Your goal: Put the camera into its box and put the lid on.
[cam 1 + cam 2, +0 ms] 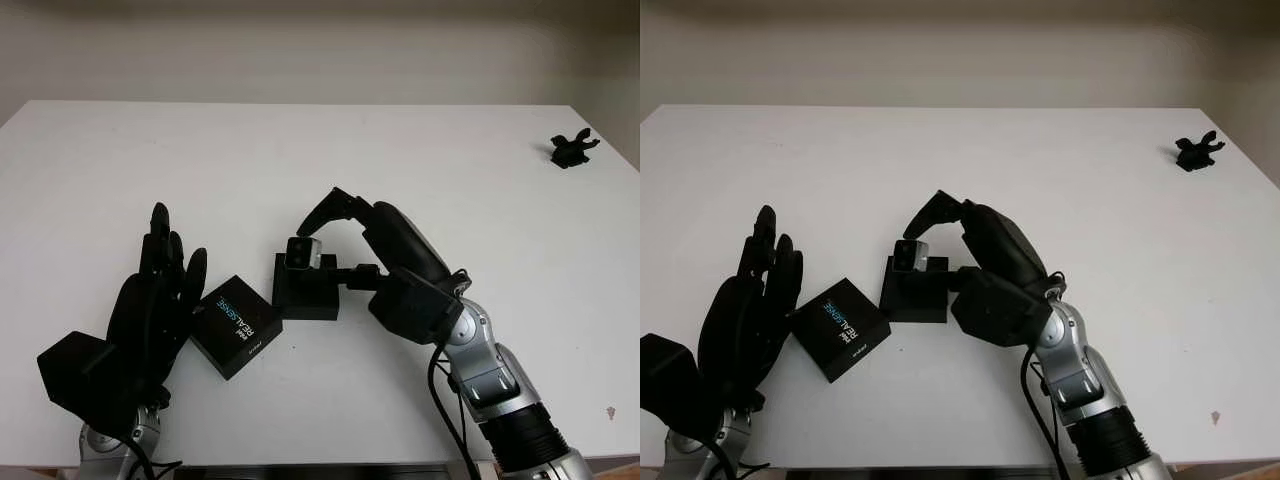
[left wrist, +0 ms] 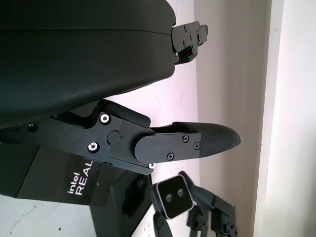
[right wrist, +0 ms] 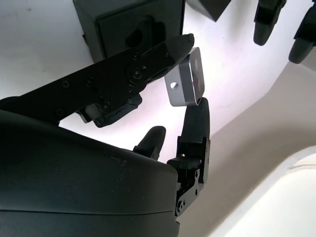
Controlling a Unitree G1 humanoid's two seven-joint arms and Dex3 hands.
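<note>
A small silver camera [image 1: 302, 253] is pinched between the fingers of my right hand [image 1: 330, 230], just above the far edge of the open black box [image 1: 305, 288]. In the right wrist view the camera [image 3: 186, 84] hangs between two fingertips, with the box [image 3: 129, 24] and its foam cut-out above and to the left. The black lid [image 1: 235, 326], printed with "intel REALSENSE", lies flat on the table left of the box. My left hand [image 1: 160, 290] is open just left of the lid, close to its edge.
A small black clip-like part [image 1: 571, 150] lies at the far right of the white table [image 1: 450, 180]. Cables run along my right forearm [image 1: 500, 390]. A pale wall stands behind the table's far edge.
</note>
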